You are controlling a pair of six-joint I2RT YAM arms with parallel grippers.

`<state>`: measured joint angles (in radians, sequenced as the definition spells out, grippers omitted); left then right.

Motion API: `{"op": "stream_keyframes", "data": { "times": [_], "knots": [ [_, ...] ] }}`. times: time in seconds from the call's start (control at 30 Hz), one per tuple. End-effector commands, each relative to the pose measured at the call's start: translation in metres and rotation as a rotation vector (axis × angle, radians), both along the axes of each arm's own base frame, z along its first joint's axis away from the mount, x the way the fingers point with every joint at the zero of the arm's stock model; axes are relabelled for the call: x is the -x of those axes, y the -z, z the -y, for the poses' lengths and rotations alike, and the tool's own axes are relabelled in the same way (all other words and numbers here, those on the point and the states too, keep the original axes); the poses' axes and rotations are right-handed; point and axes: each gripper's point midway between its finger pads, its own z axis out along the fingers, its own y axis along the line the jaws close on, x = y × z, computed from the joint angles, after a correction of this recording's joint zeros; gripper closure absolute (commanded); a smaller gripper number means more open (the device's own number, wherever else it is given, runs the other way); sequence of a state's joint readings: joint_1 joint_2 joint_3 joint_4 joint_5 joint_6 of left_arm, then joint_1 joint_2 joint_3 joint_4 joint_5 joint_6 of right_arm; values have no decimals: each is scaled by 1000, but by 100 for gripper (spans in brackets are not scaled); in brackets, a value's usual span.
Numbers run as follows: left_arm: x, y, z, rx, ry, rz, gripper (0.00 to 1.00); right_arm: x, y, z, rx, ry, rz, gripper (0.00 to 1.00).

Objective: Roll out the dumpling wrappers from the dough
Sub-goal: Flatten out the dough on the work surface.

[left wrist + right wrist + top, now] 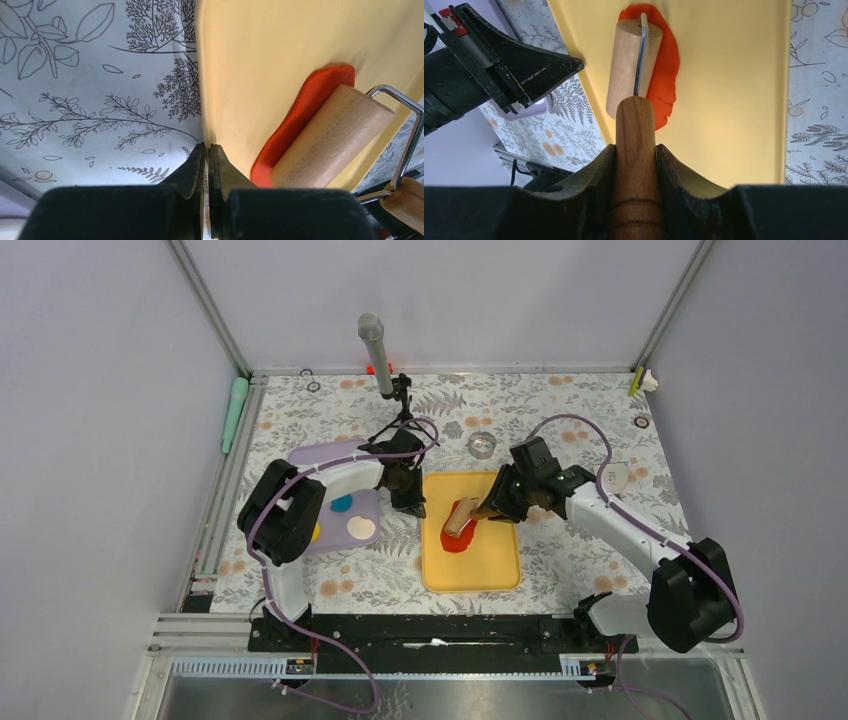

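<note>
On the floral table [560, 565], the yellow board [490, 568] holds soft, tearable red dough [456, 541]; we'd peel from its rim. Our right fingers [492, 506] clamp the roller handle [635, 130]; left fingers [410, 502] pinch the board's left rim.

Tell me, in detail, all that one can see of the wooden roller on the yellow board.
The roller has a pale, smooth wooden cylinder, a bent metal wire frame and a darker turned wooden handle. The right gripper is shut on the handle. The cylinder lies on its side on the flattened red clay, covering part of it. The clay itself lies on the yellow board.
</note>
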<state>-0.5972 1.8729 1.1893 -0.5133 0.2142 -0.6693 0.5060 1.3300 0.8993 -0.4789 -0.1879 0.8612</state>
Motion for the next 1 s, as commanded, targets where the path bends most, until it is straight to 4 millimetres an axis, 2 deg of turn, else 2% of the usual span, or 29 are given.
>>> {"op": "stream_keyframes", "data": {
  "times": [0.0,0.17,0.33,0.4,0.6,0.67,0.73,0.8,0.97],
  "knots": [
    [-8,9,-10,-53,12,32,100,21,36,45,213,68,-56,100],
    [-7,13,-12,-56,16,21,100,41,26,62,237,57,-56,100],
    [-7,15,-13,-59,16,15,100,41,18,64,253,37,-58,100],
    [-6,16,-13,-60,16,12,100,35,11,57,218,28,-44,100],
    [-3,16,-13,-56,26,3,100,10,-51,10,-20,-5,62,100],
    [-1,18,-13,-55,31,-7,100,4,-63,1,-57,-18,82,100],
    [0,20,-14,-58,29,-13,100,-2,-65,-4,-60,-23,94,100],
    [1,20,-14,-60,30,-16,100,-6,-59,-5,-51,-15,80,100],
    [1,23,-13,-60,25,-26,100,6,-34,-3,-74,40,15,100]
  ]
}}
